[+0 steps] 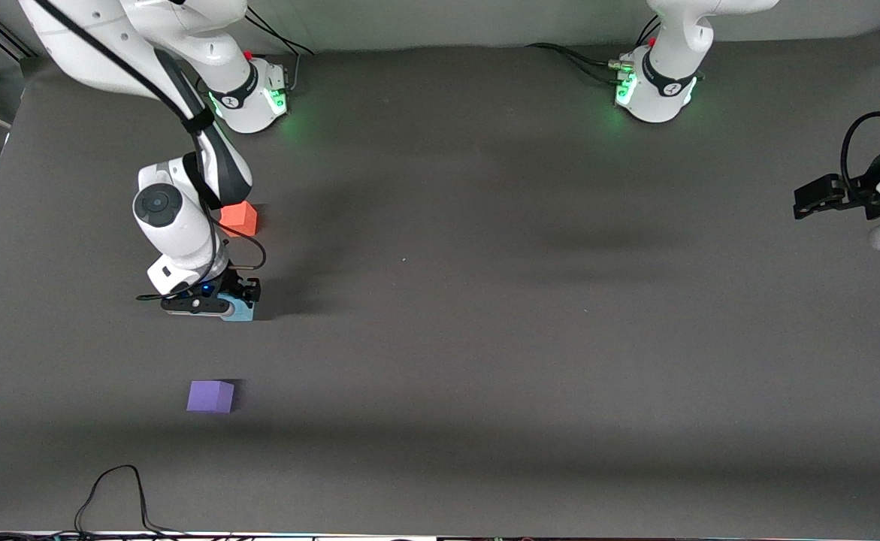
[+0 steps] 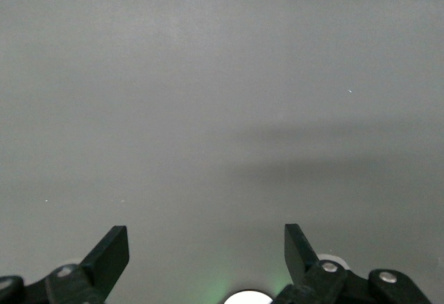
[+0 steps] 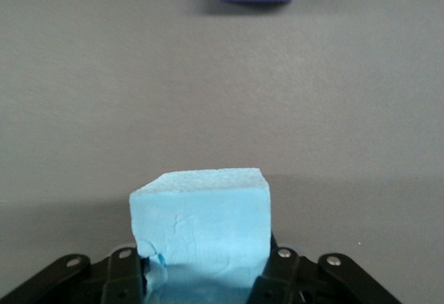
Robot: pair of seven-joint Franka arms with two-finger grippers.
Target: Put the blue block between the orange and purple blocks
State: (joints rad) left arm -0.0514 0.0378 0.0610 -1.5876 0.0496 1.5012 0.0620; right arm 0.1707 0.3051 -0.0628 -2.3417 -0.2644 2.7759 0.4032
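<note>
Right gripper (image 1: 238, 299): clamped on blue block (image 1: 240, 309), low over the desk (image 1: 530, 315) between orange block (image 1: 240, 219) and purple block (image 1: 210, 396), toward the right arm's end. Left gripper (image 2: 207, 255): fingers apart, waiting at its own desk edge.

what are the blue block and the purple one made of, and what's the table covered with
Blue block, held in the right gripper: probably soft foam, matte, with a grainy top and a torn nick at one edge. Purple block: looks like the same matte foam, though its texture shows less clearly. Table: a dull dark grey cover, possibly cloth or rubber mat; no glare.
</note>
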